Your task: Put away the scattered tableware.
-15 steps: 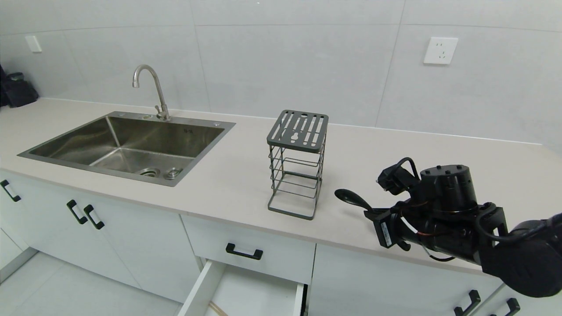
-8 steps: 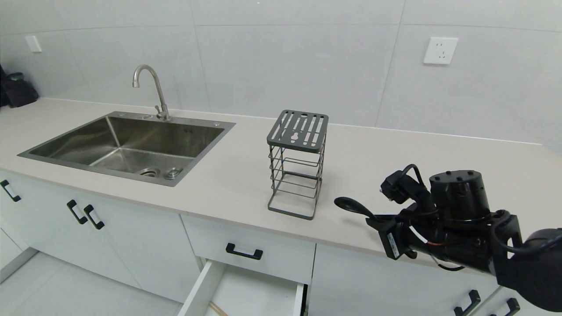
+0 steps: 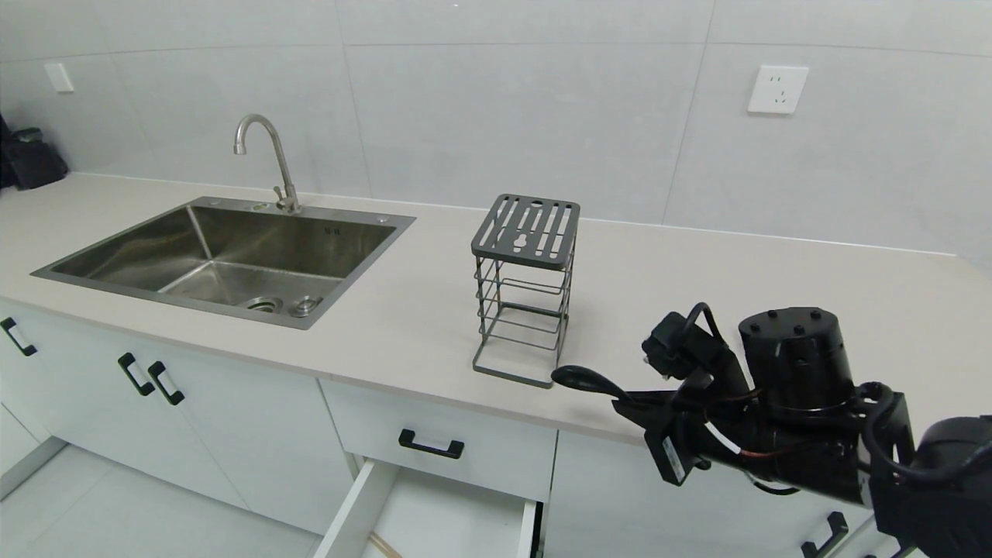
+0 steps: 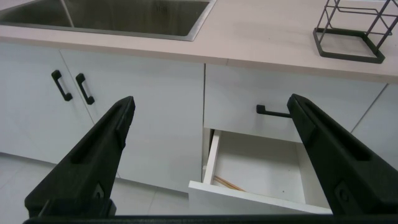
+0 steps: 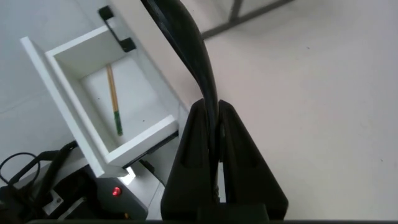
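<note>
The right arm [image 3: 930, 473] is matte black, its squat cylindrical wrist motor [image 3: 790, 353] dotted with small screws [image 3: 792, 314] on top. Black cables [image 3: 701, 319] loop beside it, thin red and white wires [image 3: 744, 451] run beneath, and a white label [image 3: 671, 462] sits by the right gripper [image 3: 647, 403]. The left gripper [image 4: 211, 102] has long, tapering black fingers [image 4: 93, 155].

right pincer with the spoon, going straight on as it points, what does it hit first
Likely the near bottom corner of the wire rack, met by the spoon tip; depth is unclear, so it may pass in front.
</note>
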Controlling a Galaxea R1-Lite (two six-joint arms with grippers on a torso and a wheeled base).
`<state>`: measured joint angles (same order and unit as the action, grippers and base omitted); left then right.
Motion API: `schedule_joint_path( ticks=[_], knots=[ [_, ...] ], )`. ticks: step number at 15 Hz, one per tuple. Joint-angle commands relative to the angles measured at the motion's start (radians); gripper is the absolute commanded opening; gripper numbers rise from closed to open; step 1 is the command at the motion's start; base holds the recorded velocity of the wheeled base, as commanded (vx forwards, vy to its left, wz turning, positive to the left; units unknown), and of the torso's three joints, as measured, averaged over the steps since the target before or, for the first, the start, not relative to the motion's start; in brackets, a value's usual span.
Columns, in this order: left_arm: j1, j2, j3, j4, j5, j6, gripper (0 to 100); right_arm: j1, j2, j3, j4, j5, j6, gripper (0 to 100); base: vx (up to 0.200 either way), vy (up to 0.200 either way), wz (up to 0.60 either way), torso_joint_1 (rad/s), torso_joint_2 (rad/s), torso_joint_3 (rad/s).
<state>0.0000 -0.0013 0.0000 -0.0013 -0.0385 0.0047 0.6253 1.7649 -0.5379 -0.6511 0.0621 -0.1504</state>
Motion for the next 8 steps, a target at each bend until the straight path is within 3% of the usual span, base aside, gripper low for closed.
schedule_joint_path(
  ticks=[1, 8],
  knots=[
    [0.0, 0.001, 0.0, 0.0, 0.0, 0.0, 100, 0.039, 0.002, -0.002, 0.001, 0.001, 0.0, 0, 0.0, 0.0, 0.0, 0.0, 0.0, 0.0],
    [0.0, 0.001, 0.0, 0.0, 0.0, 0.0, 100, 0.126, 0.039, -0.051, 0.004, 0.001, 0.005, 0, 0.0, 0.0, 0.0, 0.0, 0.0, 0.0]
  ],
)
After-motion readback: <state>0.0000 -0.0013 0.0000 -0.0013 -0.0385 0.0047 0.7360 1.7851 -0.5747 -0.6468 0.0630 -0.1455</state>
